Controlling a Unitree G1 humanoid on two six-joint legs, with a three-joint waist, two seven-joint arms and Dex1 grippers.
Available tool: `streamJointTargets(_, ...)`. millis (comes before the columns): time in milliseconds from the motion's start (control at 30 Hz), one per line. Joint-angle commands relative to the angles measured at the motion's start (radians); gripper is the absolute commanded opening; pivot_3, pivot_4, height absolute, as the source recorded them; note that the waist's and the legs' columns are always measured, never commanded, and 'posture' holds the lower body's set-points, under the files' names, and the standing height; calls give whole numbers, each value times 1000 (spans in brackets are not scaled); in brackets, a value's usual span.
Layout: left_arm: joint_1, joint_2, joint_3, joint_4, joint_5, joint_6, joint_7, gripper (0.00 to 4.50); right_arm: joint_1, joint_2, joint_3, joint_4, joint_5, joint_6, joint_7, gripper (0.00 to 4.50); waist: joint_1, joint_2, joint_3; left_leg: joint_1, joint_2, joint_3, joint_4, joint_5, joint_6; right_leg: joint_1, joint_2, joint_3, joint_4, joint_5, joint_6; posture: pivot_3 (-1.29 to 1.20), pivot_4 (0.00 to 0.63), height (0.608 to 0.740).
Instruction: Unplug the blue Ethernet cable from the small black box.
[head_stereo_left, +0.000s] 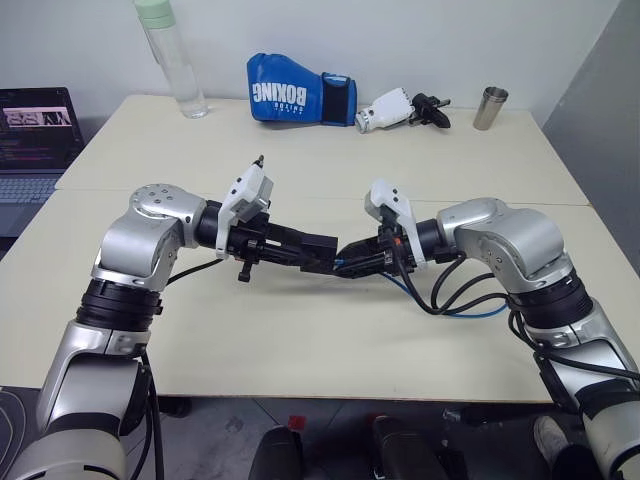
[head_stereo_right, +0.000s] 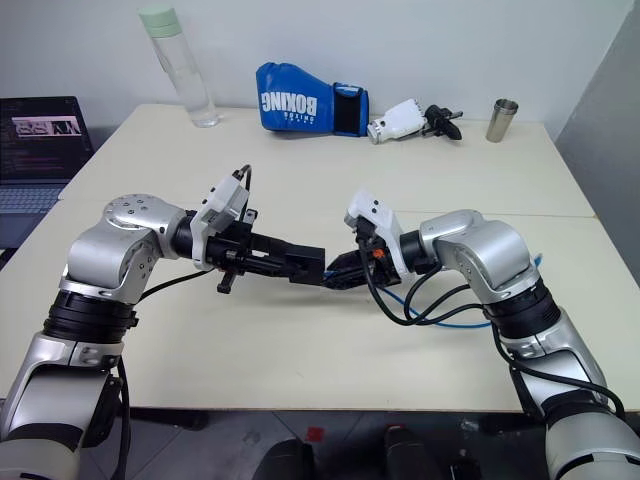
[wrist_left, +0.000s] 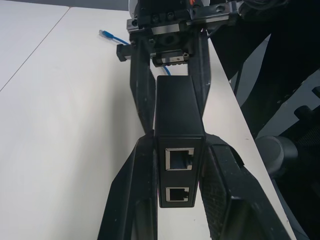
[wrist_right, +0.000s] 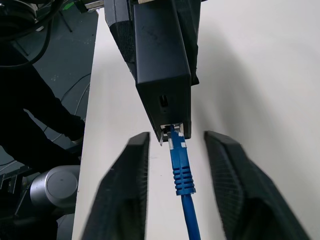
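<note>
- One small flat matte-black plastic box (head_stereo_left: 318, 252) hangs above the table, centre of the left eye view. The left gripper (wrist_left: 181, 165) is clamped tight on its two sides. Two network sockets show on the box end facing that wrist.
- One thin bright-blue Ethernet cable (wrist_right: 181, 172) has its clear plug still seated in the box's far end. The cord runs back between the right gripper's fingers, then loops on the table at centre right (head_stereo_left: 478, 312). Its free plug lies on the table further off.
- The right gripper (wrist_right: 180, 185) has its two black fingers (wrist_right: 125, 190) standing either side of the cable's blue boot, partly open, with a visible gap on each side; they grip nothing.
- One pale cream table (head_stereo_left: 300, 340) carries the rest along its far edge: one clear bottle with a pale green cap (head_stereo_left: 172, 55) at upper left, one blue boxing glove (head_stereo_left: 298, 100) at top centre, one white-and-black spare gripper part (head_stereo_left: 402, 110) and one steel cup (head_stereo_left: 490, 108) at upper right.
- One open laptop (head_stereo_left: 38, 135) sits at the far left edge.
- Thick black robot cables (head_stereo_left: 440, 290) curl beside the blue cord.
</note>
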Motion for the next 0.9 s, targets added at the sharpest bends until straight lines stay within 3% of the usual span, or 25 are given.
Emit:
streamJointTargets(33,-9,18,22,-28,-8,-11,-10,776,-34,-14,-15,-5,-5,-20,20,750,0,0,0,0,0,0,0,0,0,0,0,0,0,0,0,0,150,740)
streamJointTargets(167,-8,21,20,-33,-10,-10,-13,776,-37,-16,-10,-4,-9,-24,33,27,0,0,0,0,0,0,0,0,0,0,0,0,0,0,0,0,150,740)
streamJointTargets(600,-4,33,14,-59,-9,0,-27,776,-39,-34,6,-9,-12,-33,69,26,0,0,0,0,0,0,0,0,0,0,0,0,0,0,0,0,150,740)
streamJointTargets(900,16,64,31,-37,7,-15,-6,776,69,-180,-20,-59,-4,-9,81,25,1,0,0,0,0,0,0,0,0,0,0,0,-1,0,0,0,150,740)
